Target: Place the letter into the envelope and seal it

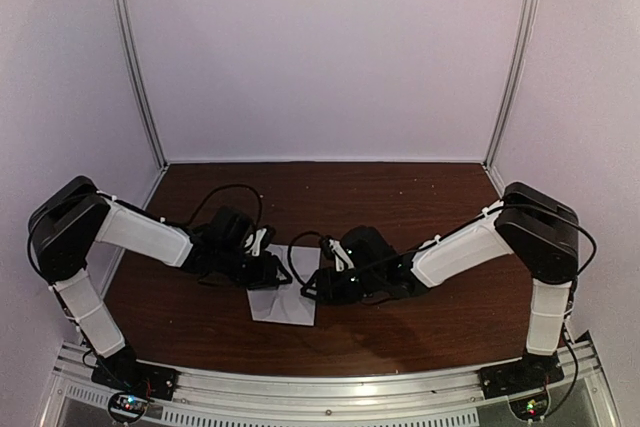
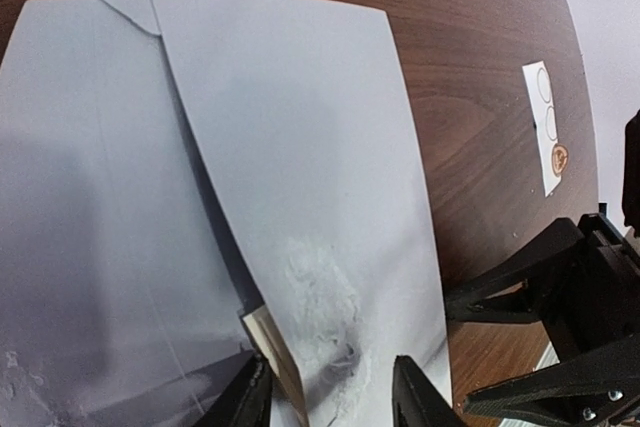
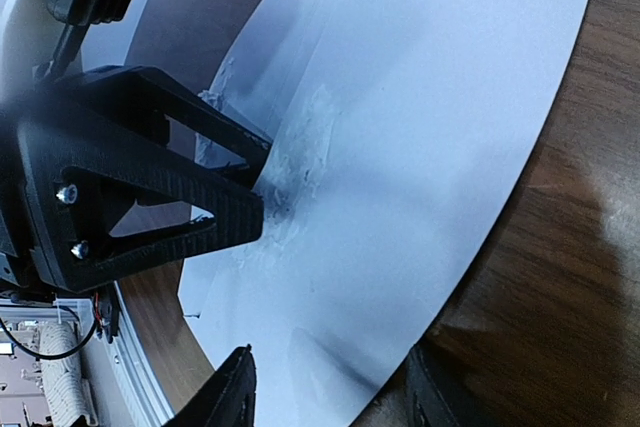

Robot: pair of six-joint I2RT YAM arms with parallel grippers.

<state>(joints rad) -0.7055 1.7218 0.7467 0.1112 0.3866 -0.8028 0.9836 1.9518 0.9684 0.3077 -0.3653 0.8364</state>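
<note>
Where envelope [image 1: 285,304] lies, sticker strip [image 2: 548,127] nearby

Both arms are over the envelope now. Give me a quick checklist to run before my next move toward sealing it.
1. Envelope flat on the table: ok.
2. Flap folded down over the body: ok, though a tan edge shows under its rim.
3. Letter fully inside: cannot tell.
4. Left gripper open, straddling the flap's worn tip: ok.
5. Right gripper open at the envelope's edge, apart from the left: ok.
6. Seal sticker on the flap: not ok. None shows there; one brown sticker sits on the strip.
</note>
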